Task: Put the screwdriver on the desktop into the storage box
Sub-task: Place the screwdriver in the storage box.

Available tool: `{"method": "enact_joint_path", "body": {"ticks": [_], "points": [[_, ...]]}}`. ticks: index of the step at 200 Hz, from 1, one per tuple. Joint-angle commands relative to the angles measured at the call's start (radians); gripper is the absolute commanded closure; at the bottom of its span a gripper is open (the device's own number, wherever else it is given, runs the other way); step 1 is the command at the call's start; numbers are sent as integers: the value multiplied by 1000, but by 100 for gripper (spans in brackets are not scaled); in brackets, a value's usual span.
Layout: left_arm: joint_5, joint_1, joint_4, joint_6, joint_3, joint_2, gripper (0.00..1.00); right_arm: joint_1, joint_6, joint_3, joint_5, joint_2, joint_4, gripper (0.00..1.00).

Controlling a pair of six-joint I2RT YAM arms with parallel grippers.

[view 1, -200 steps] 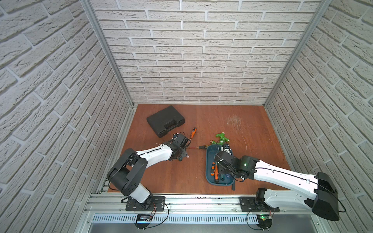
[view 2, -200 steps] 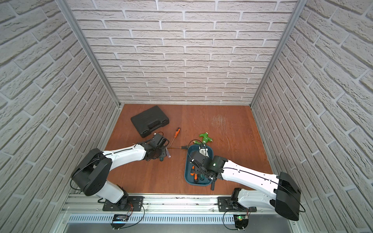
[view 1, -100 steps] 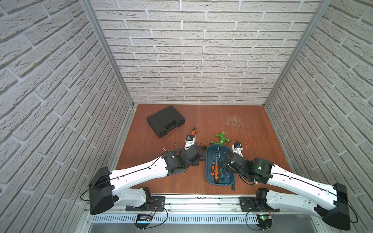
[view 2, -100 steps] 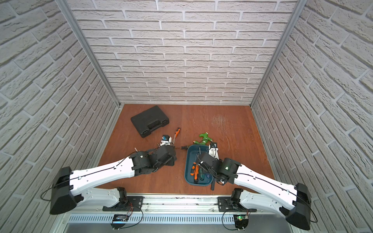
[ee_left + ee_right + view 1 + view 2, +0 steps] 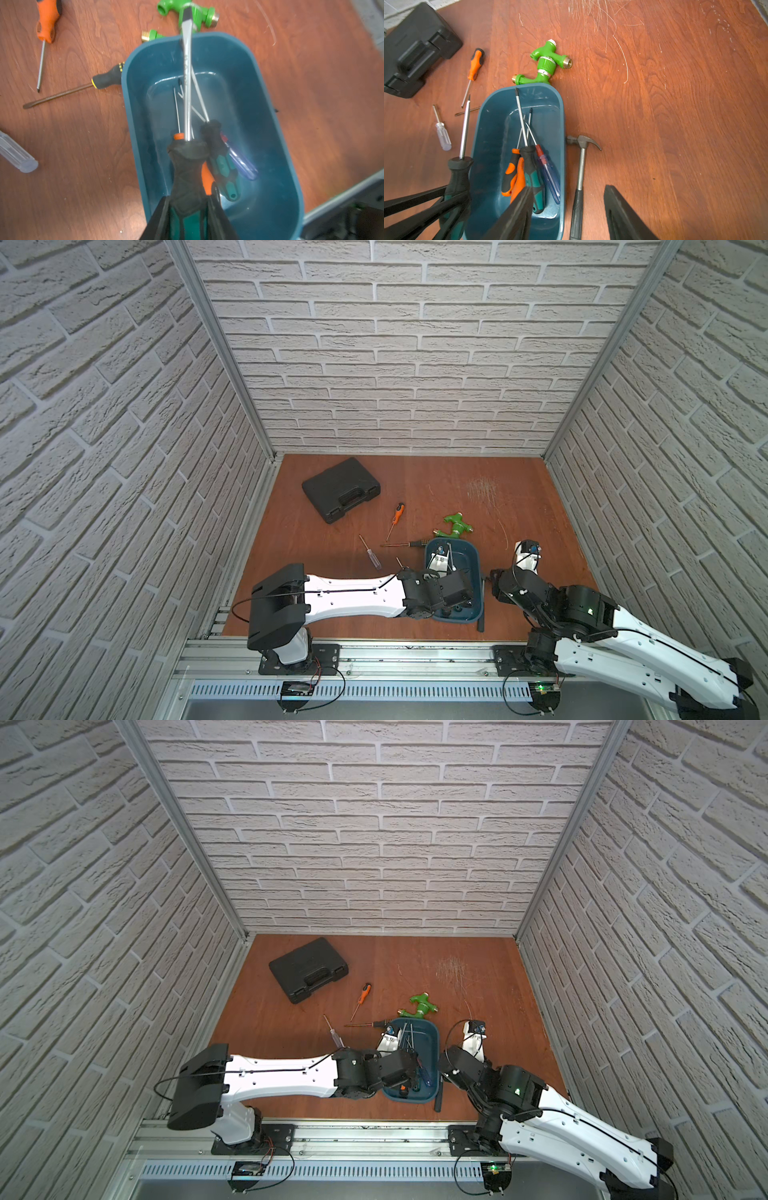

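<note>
The task is judged to be a little past halfway. A black-and-teal screwdriver (image 5: 188, 166) is clamped by its handle in the left tool (image 5: 187, 200), whose jaws are drawn in narrow around it. It is held raised over the storage box (image 5: 249, 108) and has not been let go. Its shaft is pointed along the box toward the far end.

Inside the box several are seen lying together with shafts crossed: a teal-and-black screwdriver (image 5: 534, 180), a blue-handled screwdriver (image 5: 550, 182) and at least one orange-handled screwdriver (image 5: 509, 176).

Three are left on the worktop (image 5: 415, 481), all on the left arm's side of the box. A black-and-yellow screwdriver (image 5: 417, 543) lies with its handle just beside the box's far corner. A clear-handled screwdriver (image 5: 373, 559) lies near the box's long wall, and a small orange screwdriver (image 5: 398, 513) farther out past that corner.

The right tool (image 5: 568, 187) is seen with its jaws standing wide and nothing between them. It is raised near the box's other long wall, above a hammer (image 5: 579, 162) that lies just beside that wall. A green hose fitting (image 5: 455, 526) is found at the far end of the box, touching it or nearly so. A black tool case (image 5: 340, 489) is seen well beyond the far corner on the left arm's side. Neither is called for by the task.

The release of the held screwdriver into the box is judged to be the step in hand, with three more fetches to be made after it.
</note>
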Motion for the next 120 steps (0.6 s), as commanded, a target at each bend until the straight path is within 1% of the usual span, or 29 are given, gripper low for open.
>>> {"method": "enact_joint_path", "body": {"ticks": [1,45,56,59,65,77,98,120], "points": [[-28,-7,18,-33,15,28,82,3,11,-11,-1,1,8,40],[-39,8,58,-37,-4,78,76,3,3,-32,-22,6,34,40],[-35,13,65,-41,-4,85,68,4,1,-34,-29,8,35,40],[-33,13,65,-41,-2,88,63,3,0,-35,-29,7,37,40],[-30,13,67,-43,-2,90,58,3,-1,-38,-32,9,40,40],[-28,14,67,-41,1,90,51,4,-9,-42,-43,13,50,40],[-38,13,71,-38,-3,68,45,3,-25,-46,-63,47,77,40],[-84,12,81,-34,-30,-10,42,3,-59,-38,-90,101,135,40]]}}
